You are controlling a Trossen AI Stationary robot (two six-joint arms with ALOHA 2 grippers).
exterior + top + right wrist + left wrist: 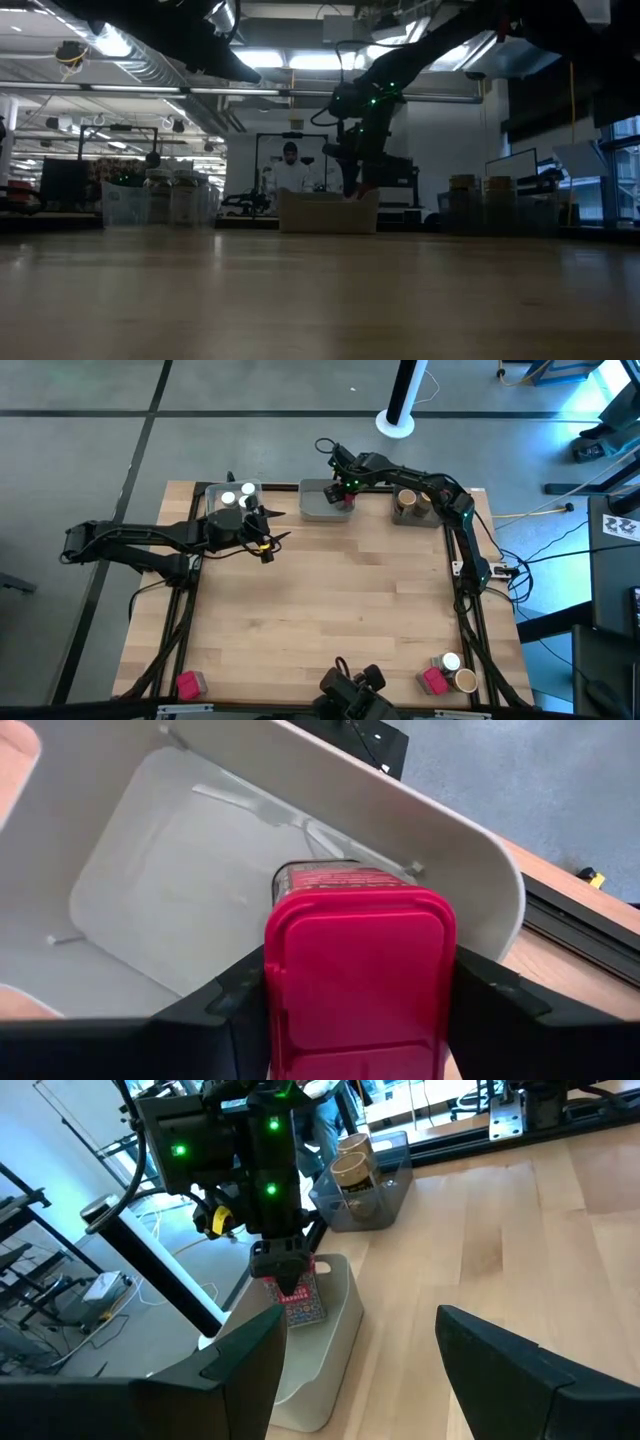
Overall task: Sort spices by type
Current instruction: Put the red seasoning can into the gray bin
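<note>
While the right pincer (355,1020) pinched a red packet (358,965) just inside the grey tray (180,870), an off-centre release risked tipping it against the wall; the left pincer (355,1370) hung spread beside that tray, empty.

No readable text; label print on the red packet (300,1305) too blurred.

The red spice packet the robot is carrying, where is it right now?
The red packet sits between the right gripper's fingers, lowered into the middle grey tray at the table's far edge, between the tray of white-capped jars and the tray of brown jars.
</note>
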